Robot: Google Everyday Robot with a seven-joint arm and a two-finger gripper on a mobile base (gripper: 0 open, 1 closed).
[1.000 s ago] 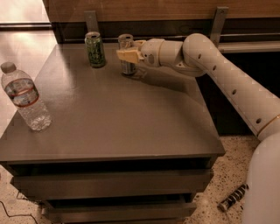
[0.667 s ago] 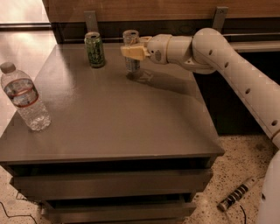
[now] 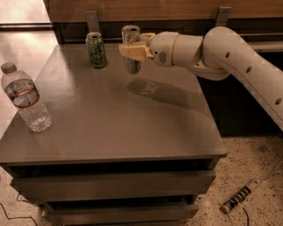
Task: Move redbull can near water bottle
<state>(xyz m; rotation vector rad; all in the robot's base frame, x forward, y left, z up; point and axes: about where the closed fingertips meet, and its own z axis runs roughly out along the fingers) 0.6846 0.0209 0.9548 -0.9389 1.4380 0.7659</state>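
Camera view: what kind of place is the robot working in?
Probably an office or lab: a grey drawer cabinet, a speckled floor with a power strip lying on it, and wood wall panelling. The gripper holds the redbull can above the cabinet's back.

Warm, dim indoor light, yellowish cast overall. Brightest patch is floor (image 3: 22, 46) at upper left, washed out. Pale sheen across left part of surface (image 3: 110, 132), fading toward right edge. End effector (image 3: 132, 50) over rear of surface, clamped round can (image 3: 131, 34), held clear. Soft shadow of both falls on surface below and to right, so light comes from above-left. Glint on can top. Bottle (image 3: 27, 102) shows bright translucent highlights. Recesses under surface in deep shade.
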